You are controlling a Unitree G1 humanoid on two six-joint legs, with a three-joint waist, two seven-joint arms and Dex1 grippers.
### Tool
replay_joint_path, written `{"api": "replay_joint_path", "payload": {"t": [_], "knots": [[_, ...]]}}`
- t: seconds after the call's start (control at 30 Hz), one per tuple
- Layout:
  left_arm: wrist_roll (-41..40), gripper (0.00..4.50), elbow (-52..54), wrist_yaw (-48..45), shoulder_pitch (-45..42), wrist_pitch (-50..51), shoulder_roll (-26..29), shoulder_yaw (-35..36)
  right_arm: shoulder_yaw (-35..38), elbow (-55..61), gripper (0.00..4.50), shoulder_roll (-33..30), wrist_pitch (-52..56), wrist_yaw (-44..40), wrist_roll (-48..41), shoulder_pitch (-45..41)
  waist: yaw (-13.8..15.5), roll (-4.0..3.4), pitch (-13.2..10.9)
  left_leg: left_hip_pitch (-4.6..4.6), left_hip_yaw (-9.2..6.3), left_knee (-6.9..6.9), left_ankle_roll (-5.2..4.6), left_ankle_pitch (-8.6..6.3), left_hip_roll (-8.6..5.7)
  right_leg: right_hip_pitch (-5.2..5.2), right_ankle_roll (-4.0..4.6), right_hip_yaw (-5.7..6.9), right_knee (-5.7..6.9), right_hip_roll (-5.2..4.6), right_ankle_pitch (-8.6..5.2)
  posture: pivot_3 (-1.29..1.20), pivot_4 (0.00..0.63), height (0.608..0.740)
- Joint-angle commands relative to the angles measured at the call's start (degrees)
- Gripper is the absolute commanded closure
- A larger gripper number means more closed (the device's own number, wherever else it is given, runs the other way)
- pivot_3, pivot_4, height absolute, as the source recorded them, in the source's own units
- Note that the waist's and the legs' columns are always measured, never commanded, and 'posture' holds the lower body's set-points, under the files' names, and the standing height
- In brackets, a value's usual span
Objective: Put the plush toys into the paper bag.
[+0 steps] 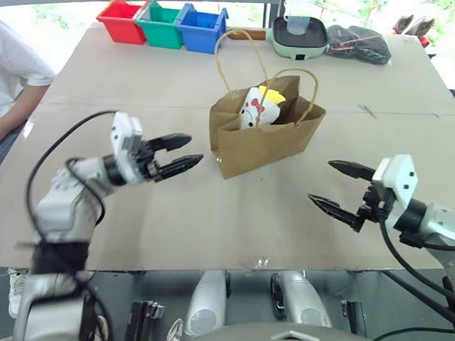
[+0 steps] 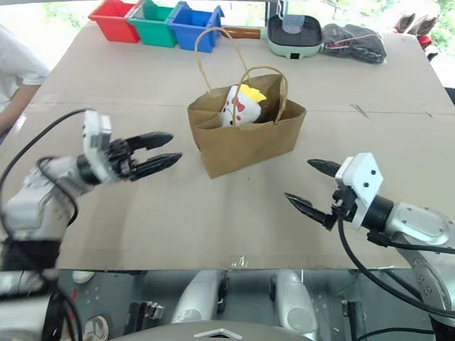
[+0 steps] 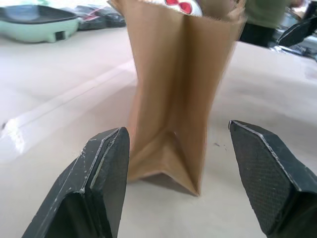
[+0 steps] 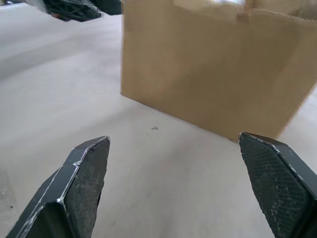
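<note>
Both grippers hover nearest the camera, empty: the left gripper (image 1: 185, 152) with fingers parted just left of the paper bag (image 1: 262, 142), the right gripper (image 1: 337, 186) spread wide to its right. Inside the bag sits the white plush toy (image 1: 256, 108); the brown one isn't visible, so packing looks nearly done and the next move is probably withdrawing. No writing is readable.

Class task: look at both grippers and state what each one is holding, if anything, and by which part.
Nothing is held. The left gripper and the right gripper are both open and empty, either side of the paper bag.
</note>
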State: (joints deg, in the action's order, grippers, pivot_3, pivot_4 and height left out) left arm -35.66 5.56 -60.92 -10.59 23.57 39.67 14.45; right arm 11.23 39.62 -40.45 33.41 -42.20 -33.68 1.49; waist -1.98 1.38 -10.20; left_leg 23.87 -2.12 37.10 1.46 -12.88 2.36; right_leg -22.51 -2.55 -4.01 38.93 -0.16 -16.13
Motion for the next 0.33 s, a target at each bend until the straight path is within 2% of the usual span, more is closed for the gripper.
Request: {"api": "replay_joint_path", "payload": {"t": [0.03, 0.2, 0.33], "knots": [[-3.33, 1.02, 12.95, 7.86, 8.70, 6.30, 0.25, 5.43, 6.23, -2.06, 0.45, -2.08, -3.62, -2.90, -0.38, 1.45, -0.06, 0.00, 0.00, -0.02, 0.04, 0.00, -0.01, -0.01, 0.00, 0.00, 0.00, -0.03, 0.00, -0.02, 0.00, 0.00, 0.150, 0.740], [-5.51, 1.02, 22.87, 11.89, 24.08, 8.03, -1.40, 11.89, 14.48, -6.08, 0.45, -7.49, -5.91, -9.56, 0.34, 7.66, 0.35, -0.01, 0.01, -0.08, 0.04, 0.00, -0.01, -0.01, -0.03, 0.04, 0.02, -0.02, -0.01, 0.03, -0.01, 0.00, 0.150, 0.740], [-5.38, 1.02, 21.40, 11.38, 25.30, 6.59, -1.07, 12.32, 15.32, -8.59, 0.45, -7.79, -7.17, -10.61, 0.32, 8.24, 0.56, -0.01, 0.01, -0.14, 0.07, 0.04, -0.01, 0.00, -0.07, 0.04, -0.01, -0.03, 0.01, 0.10, -0.04, 0.00, 0.150, 0.740]]}}
